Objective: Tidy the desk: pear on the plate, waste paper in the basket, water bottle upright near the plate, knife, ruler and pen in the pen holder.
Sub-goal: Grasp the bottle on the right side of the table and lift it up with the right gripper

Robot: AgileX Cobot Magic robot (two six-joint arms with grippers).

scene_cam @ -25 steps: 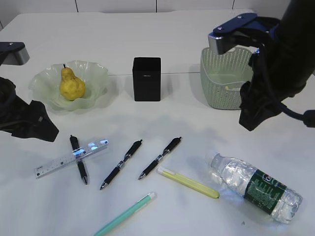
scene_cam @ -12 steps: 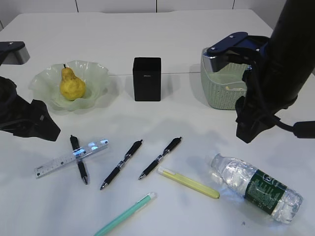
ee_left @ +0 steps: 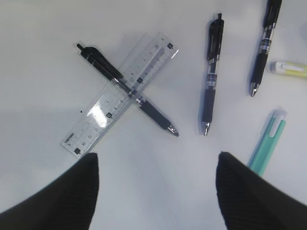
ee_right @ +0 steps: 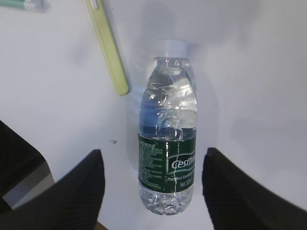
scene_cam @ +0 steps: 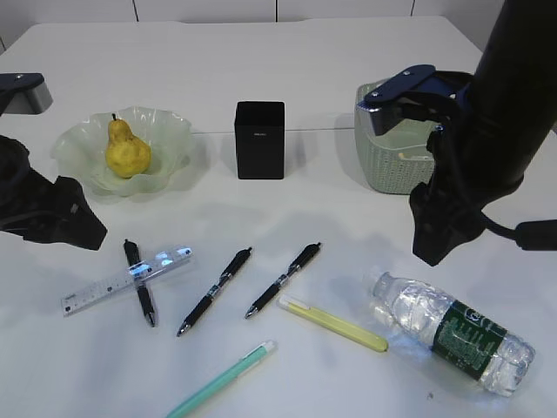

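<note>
Two end effectors hang over the white bench (scene_cam: 348, 52), both spread wide and holding nothing. The right end effector (ee_right: 151, 191) is above the water bottle (ee_right: 168, 148), which lies on its side with its white cap pointing away from the fingers (ee_right: 72, 191); bare bench shows between each finger and the bottle. Just beside the bottle's neck lies the yellow knife (ee_right: 108, 45). The left end effector (ee_left: 156, 191) is above the clear ruler (ee_left: 120, 93), which lies across a black pen (ee_left: 127, 88) in an X. Near them lie two more black pens (ee_left: 211, 76) and a mint-green pen (ee_left: 267, 141), all apart from one another. In the exterior view the right arm (scene_cam: 487, 148) stands in front of the green basket (scene_cam: 383, 148) and hides its right part; something pale shows inside it. The black pen holder (scene_cam: 259, 139) stands upright between the basket and the wavy plate (scene_cam: 165, 131), and the pear (scene_cam: 127, 150) sits upright on the plate.
</note>
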